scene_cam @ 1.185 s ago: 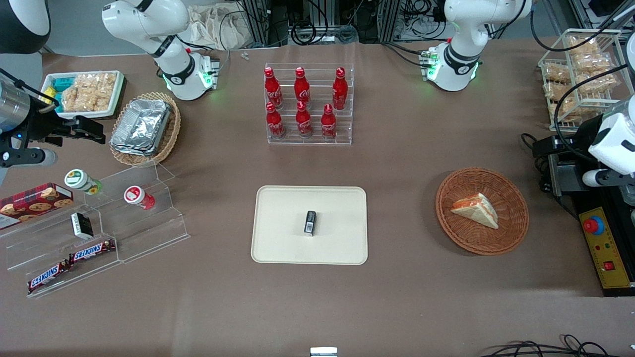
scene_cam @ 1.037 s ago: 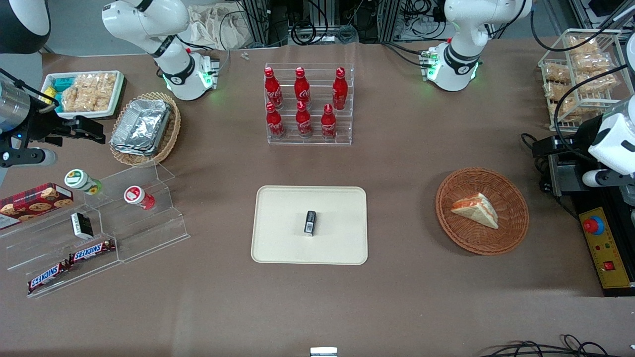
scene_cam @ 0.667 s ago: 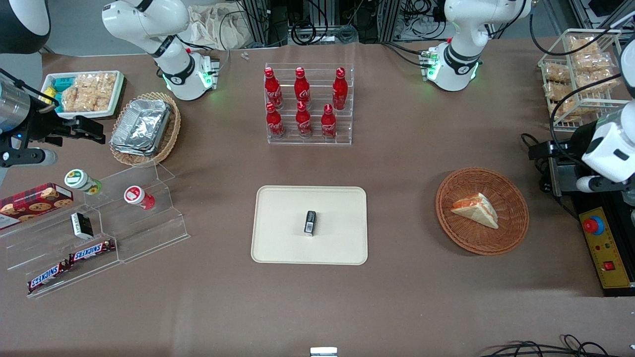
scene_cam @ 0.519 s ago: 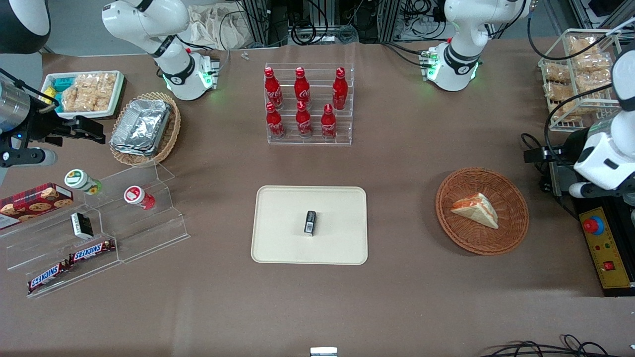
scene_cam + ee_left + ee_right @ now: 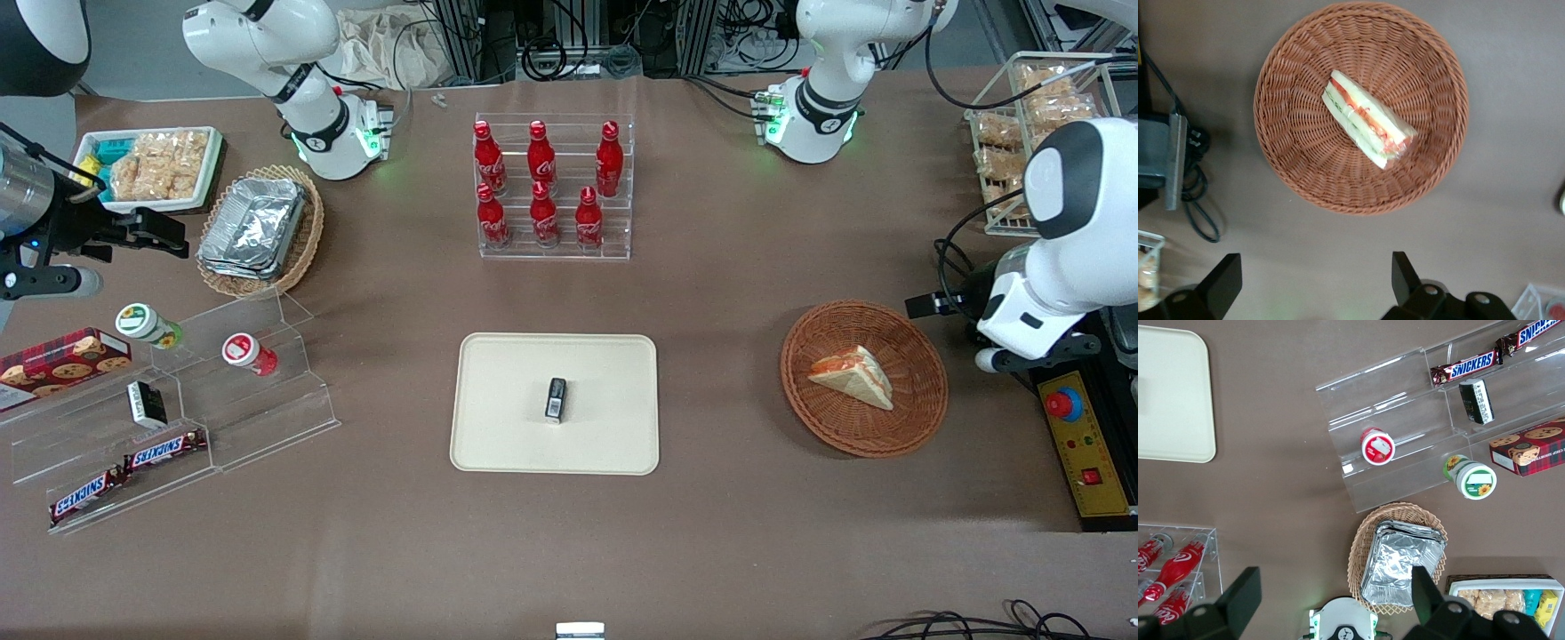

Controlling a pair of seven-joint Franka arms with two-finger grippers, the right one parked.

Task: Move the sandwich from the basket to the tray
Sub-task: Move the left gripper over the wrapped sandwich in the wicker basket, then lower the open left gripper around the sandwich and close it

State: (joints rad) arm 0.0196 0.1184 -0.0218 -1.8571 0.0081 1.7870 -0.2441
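Observation:
The sandwich (image 5: 853, 377) lies on its side in the round reddish-brown basket (image 5: 916, 418), filling layers showing in the left wrist view (image 5: 1367, 121). The basket (image 5: 1298, 153) sits on the brown table toward the working arm's end. The cream tray (image 5: 507, 436) lies mid-table and holds a small black packet (image 5: 556, 398). My left gripper (image 5: 942, 307) hovers high, over the basket's rim nearest the working arm's end. It is open and empty (image 5: 1315, 283), its black fingers (image 5: 1401, 273) wide apart over bare table beside the basket.
A grey box with cables (image 5: 1158, 160) and a yellow control box with a red button (image 5: 1080, 444) sit beside the basket. A bottle rack (image 5: 551, 191) stands farther back mid-table. A wire rack of snacks (image 5: 1022, 133) stands at the working arm's end.
My left arm has come down, almost straight down. The sandwich, basket and tray have not moved.

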